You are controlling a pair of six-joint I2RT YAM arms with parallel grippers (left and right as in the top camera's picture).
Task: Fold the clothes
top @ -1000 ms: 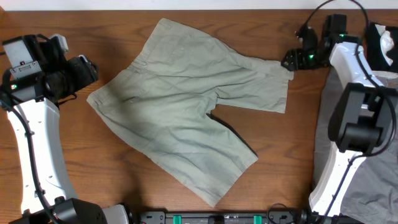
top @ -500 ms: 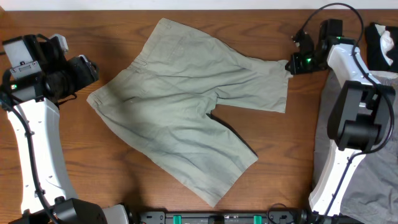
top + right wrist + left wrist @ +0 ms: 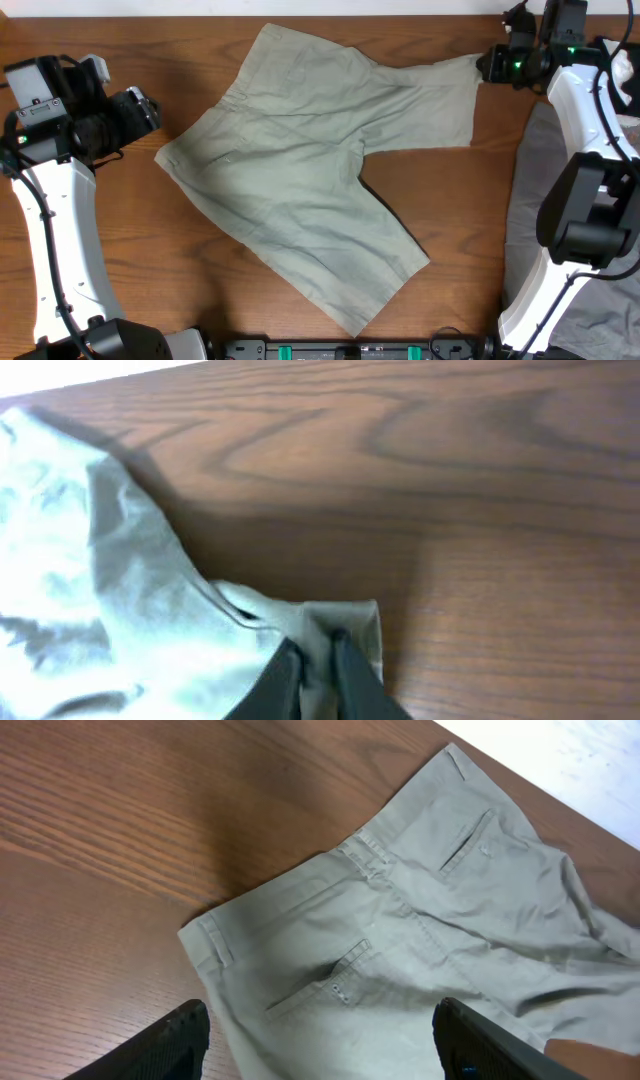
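The pale khaki-green shorts (image 3: 300, 170) lie spread flat on the wooden table, waistband to the left and both legs to the right. My right gripper (image 3: 487, 65) is at the far right and is shut on the hem corner of the upper leg. In the right wrist view, the cloth (image 3: 100, 590) is bunched between the pinched fingertips (image 3: 345, 660). My left gripper (image 3: 150, 108) hovers open just beyond the waistband corner (image 3: 165, 155). In the left wrist view its fingers (image 3: 185, 1040) stand wide apart over the back pocket area (image 3: 400, 950), holding nothing.
A darker grey garment (image 3: 525, 180) lies at the right edge beside the right arm. The table's back edge (image 3: 300, 12) runs just beyond the shorts. The arm bases stand at the front left and front right corners.
My right gripper has shut on the upper leg's hem corner and drawn it back and to the right, stretching that leg and shifting the shorts slightly right. The left gripper has opened a little wider.
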